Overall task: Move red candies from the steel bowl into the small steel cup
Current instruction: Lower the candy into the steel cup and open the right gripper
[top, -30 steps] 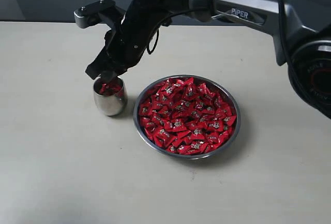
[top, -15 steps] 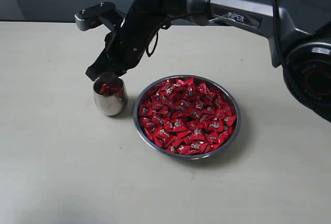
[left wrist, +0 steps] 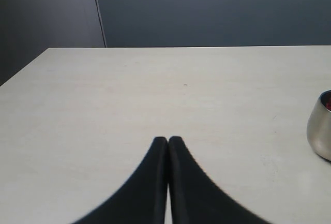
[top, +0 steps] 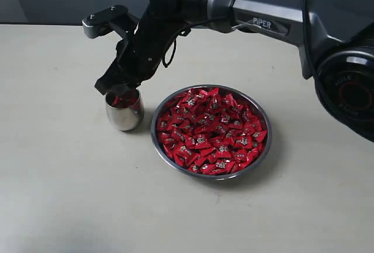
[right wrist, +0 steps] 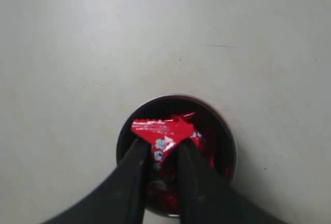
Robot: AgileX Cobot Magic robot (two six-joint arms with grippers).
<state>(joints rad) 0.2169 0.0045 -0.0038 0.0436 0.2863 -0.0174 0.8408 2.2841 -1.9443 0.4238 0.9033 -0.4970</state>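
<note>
The steel bowl [top: 266, 148] sits right of the table's centre, heaped with red candies [top: 210, 130]. The small steel cup [top: 124, 117] stands just left of it, with red candies showing inside. My right gripper [top: 118, 85] hangs right over the cup's mouth. In the right wrist view it [right wrist: 160, 147] is shut on one red candy [right wrist: 164, 130], held above the cup [right wrist: 228, 142]. My left gripper [left wrist: 168, 140] is shut with nothing in it, well above the bare table, with the cup [left wrist: 320, 127] off to one side of its view.
The right arm [top: 263, 19] reaches across from the upper right, over the table behind the bowl. Dark wall panels [left wrist: 207, 6] stand beyond the table's far edge.
The right gripper has stayed almost still above the cup. The candy stays pinched in its fingers. Bowl and cup have not moved.
</note>
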